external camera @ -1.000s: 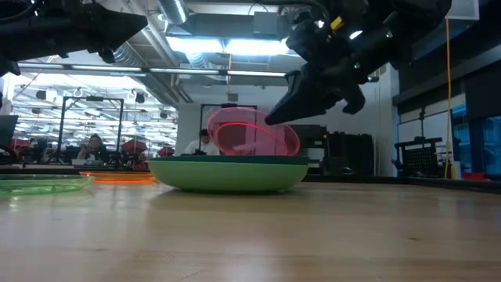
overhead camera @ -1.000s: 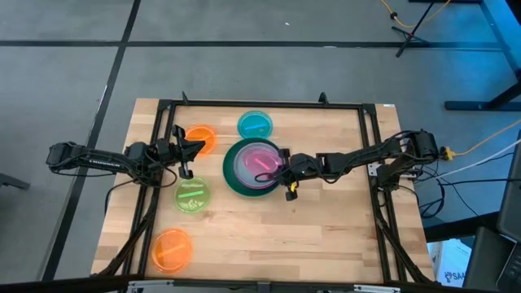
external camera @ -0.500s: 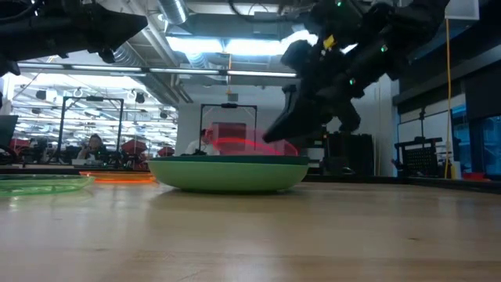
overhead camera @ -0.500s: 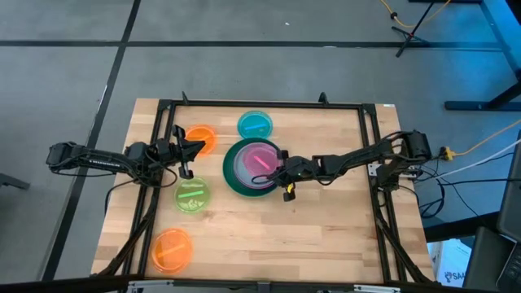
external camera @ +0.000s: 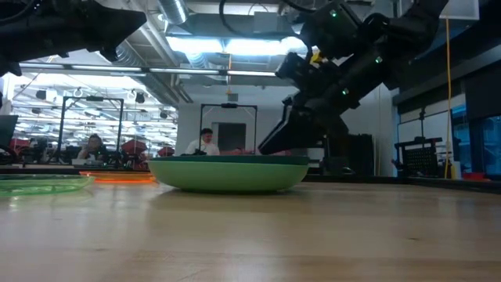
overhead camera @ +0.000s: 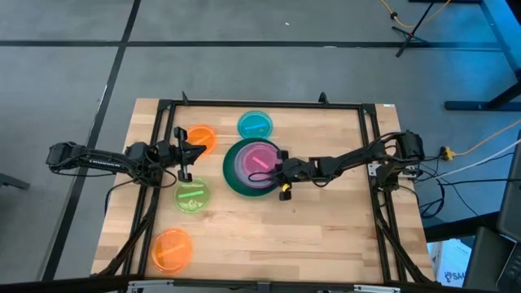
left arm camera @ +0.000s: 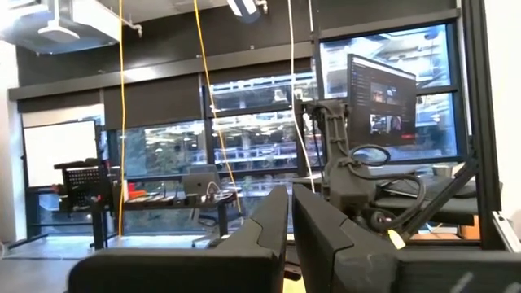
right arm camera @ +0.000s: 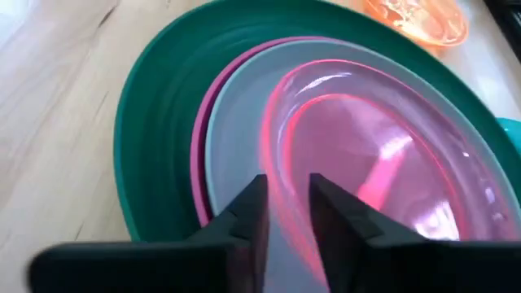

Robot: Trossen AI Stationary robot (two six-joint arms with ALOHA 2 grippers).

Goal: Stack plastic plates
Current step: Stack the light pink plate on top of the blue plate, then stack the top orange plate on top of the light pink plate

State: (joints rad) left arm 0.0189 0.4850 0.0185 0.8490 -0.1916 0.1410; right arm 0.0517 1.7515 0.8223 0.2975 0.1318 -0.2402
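A stack stands mid-table: a large dark green plate (overhead camera: 231, 172), then magenta, then grey-blue (right arm camera: 232, 138), with a translucent pink plate (overhead camera: 259, 159) (right arm camera: 366, 146) on top. In the low view the stack (external camera: 227, 174) sits flat on the wood. My right gripper (overhead camera: 282, 172) (right arm camera: 287, 191) is at the stack's right side, opening on the pink plate. My left gripper (overhead camera: 184, 155) (left arm camera: 290, 203) hovers shut between an orange plate (overhead camera: 201, 138) and a lime plate (overhead camera: 192, 195). A blue plate (overhead camera: 256, 124) and a second orange plate (overhead camera: 171, 250) lie apart. My right gripper is letting go of the pink plate's rim (right arm camera: 286, 213) on the side toward the table's right edge, the rim running between the two fingers. The fingers (right arm camera: 254, 213) slant down from the right. The plate lies nearly flat inside the grey-blue plate.
A black frame (overhead camera: 260, 104) runs along the table's far and side edges. Bare wood (overhead camera: 309, 236) fills the near right part of the table. People sit in the room beyond (external camera: 205, 142).
My right gripper has come down and a little toward the table's left, onto the stack. The pink plate, held tilted up on edge a second ago, has been laid down flat inside the grey-blue plate. The gripper is now opening to let go.
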